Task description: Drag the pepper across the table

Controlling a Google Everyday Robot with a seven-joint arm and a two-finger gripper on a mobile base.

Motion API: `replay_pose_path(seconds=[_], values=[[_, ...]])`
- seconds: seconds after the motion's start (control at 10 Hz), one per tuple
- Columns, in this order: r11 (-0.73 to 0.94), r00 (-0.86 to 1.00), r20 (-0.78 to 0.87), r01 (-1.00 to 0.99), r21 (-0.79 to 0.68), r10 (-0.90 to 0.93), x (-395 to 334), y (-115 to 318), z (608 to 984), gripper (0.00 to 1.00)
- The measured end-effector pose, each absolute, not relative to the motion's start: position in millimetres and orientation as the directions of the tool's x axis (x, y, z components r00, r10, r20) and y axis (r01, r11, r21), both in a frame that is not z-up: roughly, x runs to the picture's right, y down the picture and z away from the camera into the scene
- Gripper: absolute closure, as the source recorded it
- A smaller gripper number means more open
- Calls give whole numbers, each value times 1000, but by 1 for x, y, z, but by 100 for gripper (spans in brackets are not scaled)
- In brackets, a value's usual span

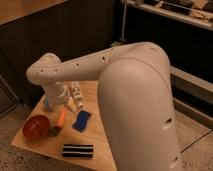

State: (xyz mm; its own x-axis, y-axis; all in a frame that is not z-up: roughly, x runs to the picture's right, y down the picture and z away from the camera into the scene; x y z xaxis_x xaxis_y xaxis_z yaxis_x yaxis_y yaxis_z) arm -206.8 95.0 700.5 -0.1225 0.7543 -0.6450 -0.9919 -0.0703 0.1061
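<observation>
The pepper, slender and orange with a dark stem end toward the near edge, lies on the wooden table between a red bowl and a blue sponge. My white arm reaches in from the right and bends down over the table's far left part. The gripper hangs at the end of the wrist, above the table. I cannot tell if it touches the pepper.
A round red bowl sits left of the pepper and a blue sponge right of it. A black striped bar lies near the front edge. A small white bottle-like object lies behind the sponge. My arm's bulk hides the table's right side.
</observation>
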Motion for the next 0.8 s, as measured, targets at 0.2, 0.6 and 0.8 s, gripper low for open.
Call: replay_pose_path(seconds=[0.2, 0.6, 0.8], values=[[-76, -123, -646, -992, 101, 754, -208, 95, 700, 35], [-200, -154, -646, -980, 1, 748, -220, 87, 713, 35], [-260, -171, -656, -965, -40, 735, -217, 92, 721, 35]])
